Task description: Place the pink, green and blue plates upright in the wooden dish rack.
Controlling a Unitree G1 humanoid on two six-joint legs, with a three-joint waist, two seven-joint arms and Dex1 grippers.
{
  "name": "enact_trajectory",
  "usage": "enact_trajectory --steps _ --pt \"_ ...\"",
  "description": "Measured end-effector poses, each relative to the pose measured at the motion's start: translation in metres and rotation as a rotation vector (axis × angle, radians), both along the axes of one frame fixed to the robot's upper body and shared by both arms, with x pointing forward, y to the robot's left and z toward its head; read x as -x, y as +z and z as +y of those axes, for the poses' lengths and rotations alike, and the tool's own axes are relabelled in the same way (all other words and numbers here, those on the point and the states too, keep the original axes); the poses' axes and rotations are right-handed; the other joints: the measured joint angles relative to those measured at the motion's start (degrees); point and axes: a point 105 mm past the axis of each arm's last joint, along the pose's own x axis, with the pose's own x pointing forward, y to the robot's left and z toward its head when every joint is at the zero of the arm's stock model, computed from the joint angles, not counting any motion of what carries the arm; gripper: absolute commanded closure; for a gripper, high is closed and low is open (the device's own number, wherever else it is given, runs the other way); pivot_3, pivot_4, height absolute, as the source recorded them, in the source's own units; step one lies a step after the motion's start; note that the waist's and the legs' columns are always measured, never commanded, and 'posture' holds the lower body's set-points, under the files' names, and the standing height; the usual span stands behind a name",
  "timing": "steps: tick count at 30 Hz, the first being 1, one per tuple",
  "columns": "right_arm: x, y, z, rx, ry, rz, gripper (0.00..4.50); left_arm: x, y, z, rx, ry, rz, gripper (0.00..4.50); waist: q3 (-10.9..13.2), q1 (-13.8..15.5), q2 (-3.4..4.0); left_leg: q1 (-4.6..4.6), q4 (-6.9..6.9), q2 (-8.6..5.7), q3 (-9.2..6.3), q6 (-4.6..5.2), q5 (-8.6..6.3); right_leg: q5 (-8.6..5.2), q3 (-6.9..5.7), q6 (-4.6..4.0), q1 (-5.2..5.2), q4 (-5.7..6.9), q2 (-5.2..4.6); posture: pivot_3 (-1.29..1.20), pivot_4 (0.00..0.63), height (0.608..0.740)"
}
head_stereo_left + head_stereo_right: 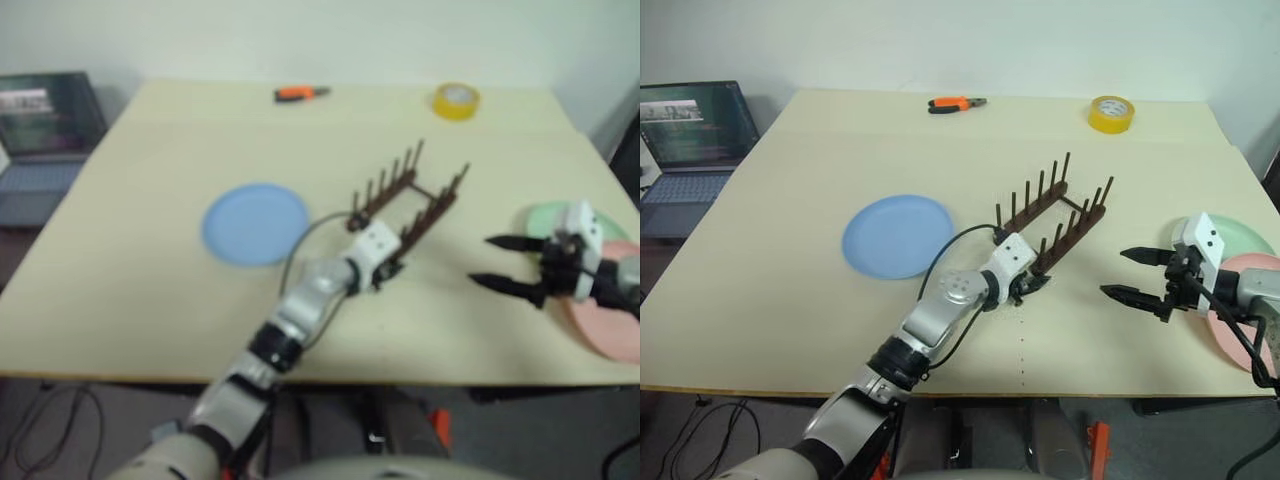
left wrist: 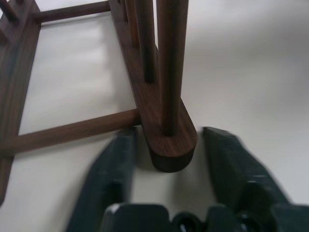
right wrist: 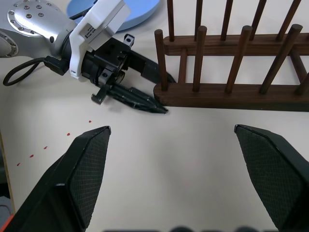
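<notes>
The wooden dish rack [image 1: 1052, 220] stands empty mid-table; left gripper [image 1: 1032, 284] fingers straddle its near rail end, not yet touching; right gripper [image 1: 1137, 274] fingers spread wide; blue plate [image 1: 897, 235] lies left, green plate [image 1: 1238, 238] and pink plate [image 1: 1252, 310] right.

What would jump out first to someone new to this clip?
The left gripper sits at the near end of the wooden dish rack, its jaws on either side of one rail's end. The blue plate lies flat to the rack's left; the right gripper hovers open.
</notes>
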Motion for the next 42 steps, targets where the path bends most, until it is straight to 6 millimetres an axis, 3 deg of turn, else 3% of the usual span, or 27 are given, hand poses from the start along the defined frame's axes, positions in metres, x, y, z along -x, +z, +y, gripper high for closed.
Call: enact_trajectory --steps 2,7,11,17,22,28,34,42 --pt "0.0 0.0 0.0 0.001 -0.004 -0.002 0.0 -0.002 0.001 0.003 -0.002 0.002 -0.006 3.48 0.0 0.0 0.0 0.0 0.0 0.01 -0.03 0.0 0.0 0.0 -0.03 0.0 0.0 0.0 0.01 0.0 0.15 0.74" --pt "0.001 0.001 -0.004 0.002 -0.021 -0.007 0.0 -0.004 0.0 0.01 -0.024 -0.021 -0.016 3.49 0.0 -0.2 0.0 -0.01 -0.04 0.02 0.0 0.0 -0.01 0.0 0.0 -0.01 -0.01 -0.06 0.03 0.0 0.15 0.74" --pt "0.004 0.002 -0.011 0.02 -0.033 0.001 0.0 -0.004 0.003 0.027 -0.061 -0.068 -0.02 3.49 0.0 -0.3 0.0 0.01 -0.06 0.07 -0.02 0.0 -0.01 -0.01 -0.01 -0.03 -0.02 -0.05 0.08 0.0 0.15 0.74" --pt "0.014 0.004 -0.024 0.054 -0.051 0.014 0.0 0.015 0.009 0.049 -0.081 -0.232 0.034 3.49 0.0 -0.1 0.0 -0.04 -0.1 0.07 -0.01 0.0 -0.01 -0.05 -0.04 -0.08 -0.03 -0.12 0.06 0.0 0.15 0.74" --pt "0.025 -0.004 -0.025 0.065 -0.045 0.049 0.0 0.035 0.004 0.043 -0.043 -0.373 0.111 3.49 0.0 0.1 0.0 -0.09 -0.08 0.04 0.02 0.0 -0.01 -0.04 -0.05 -0.06 -0.04 -0.16 -0.01 0.0 0.15 0.74" --pt "0.044 -0.011 -0.027 0.102 -0.05 0.079 0.0 0.048 0.002 0.023 -0.017 -0.478 0.132 3.49 0.0 0.3 -0.01 -0.09 -0.08 0.04 -0.03 0.0 -0.01 -0.05 -0.05 -0.07 -0.03 -0.17 -0.01 0.0 0.15 0.74" --pt "0.056 -0.014 -0.04 0.137 -0.101 0.103 0.0 0.039 0.0 0.014 -0.039 -0.445 0.113 3.49 0.0 0.0 -0.03 -0.06 -0.06 0.01 -0.06 0.0 -0.01 -0.03 -0.07 -0.03 -0.03 -0.16 0.0 0.0 0.15 0.74" --pt "0.061 -0.016 -0.036 0.154 -0.1 0.106 0.0 0.037 -0.001 0.011 -0.053 -0.436 0.097 3.49 0.0 -0.1 -0.04 -0.07 -0.09 0.01 -0.12 0.0 -0.02 -0.05 -0.1 -0.06 -0.03 -0.19 0.0 0.0 0.15 0.74"
